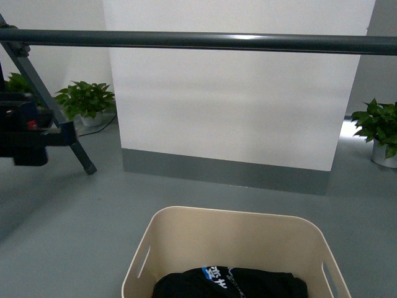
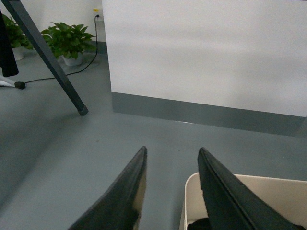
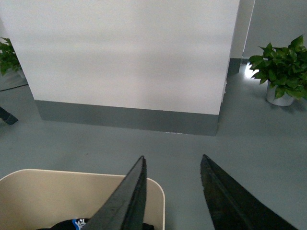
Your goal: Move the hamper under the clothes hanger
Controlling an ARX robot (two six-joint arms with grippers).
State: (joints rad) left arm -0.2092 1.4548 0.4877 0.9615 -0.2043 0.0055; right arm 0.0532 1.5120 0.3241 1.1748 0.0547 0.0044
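Note:
The beige hamper [image 1: 236, 239] sits on the grey floor at the bottom centre of the front view, with a black garment [image 1: 229, 284] inside. The clothes hanger's dark bar [image 1: 205, 41] runs across the top, above and beyond the hamper; one angled leg [image 1: 59, 112] shows at the left. My left gripper [image 2: 171, 152] is open, its fingers straddling the hamper's left far corner [image 2: 192, 184]. Open too, my right gripper [image 3: 172, 160] straddles the hamper's right far corner [image 3: 156, 189]. Part of my left gripper shows in the front view.
A white wall panel [image 1: 236, 105] with a grey base stands ahead. Potted plants stand at the left [image 1: 87, 99] and right [image 1: 378, 127]. Part of my left gripper shows at the left edge. Grey floor [image 1: 93, 211] surrounds the hamper.

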